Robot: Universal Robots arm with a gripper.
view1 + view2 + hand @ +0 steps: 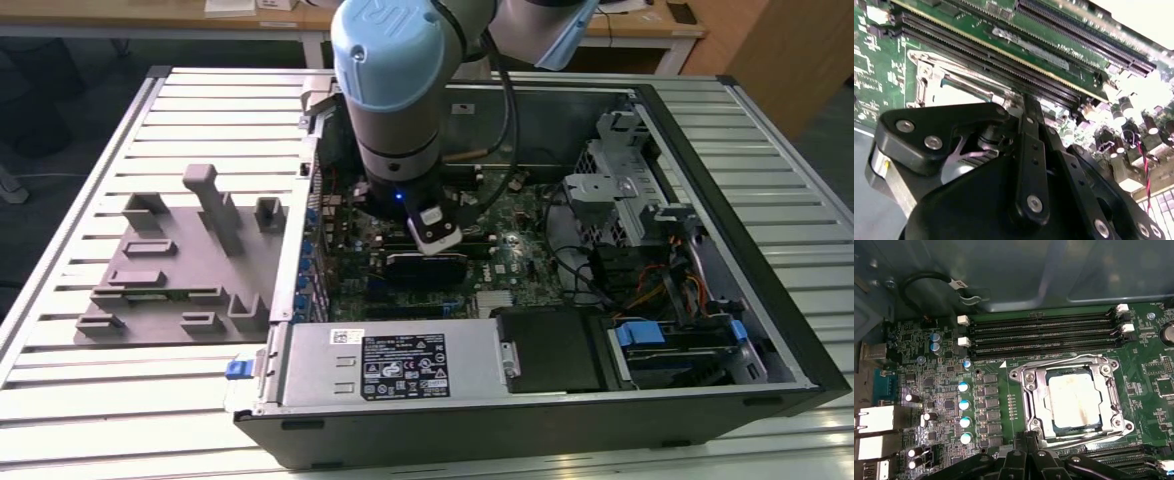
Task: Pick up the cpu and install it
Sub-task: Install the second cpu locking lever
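**Chip seated in socket, end effector just above the board**

Black linkage of the end effector (1026,107) crowds the second wrist view, its fingers drawn together into one narrow stem with nothing between them. From my station I read that as clenched and empty. Its tip hangs close over the green motherboard (884,75), next to the long memory slots (1004,55).

In the first wrist view I see the cpu (1075,401) lying flat inside the socket frame (1071,371), silver top up, a pale smear across it. The metal frame surrounds it on all four sides. The finger tips (1026,442) sit at the socket's edge, near the chip but apart from it.

From the exterior view, the arm (394,100) reaches down into the open computer case (534,400), which lies on its side on the slatted worktop (80,400). A grey fixture tray (174,280) rests on the worktop at the exterior view's left, beside the case.
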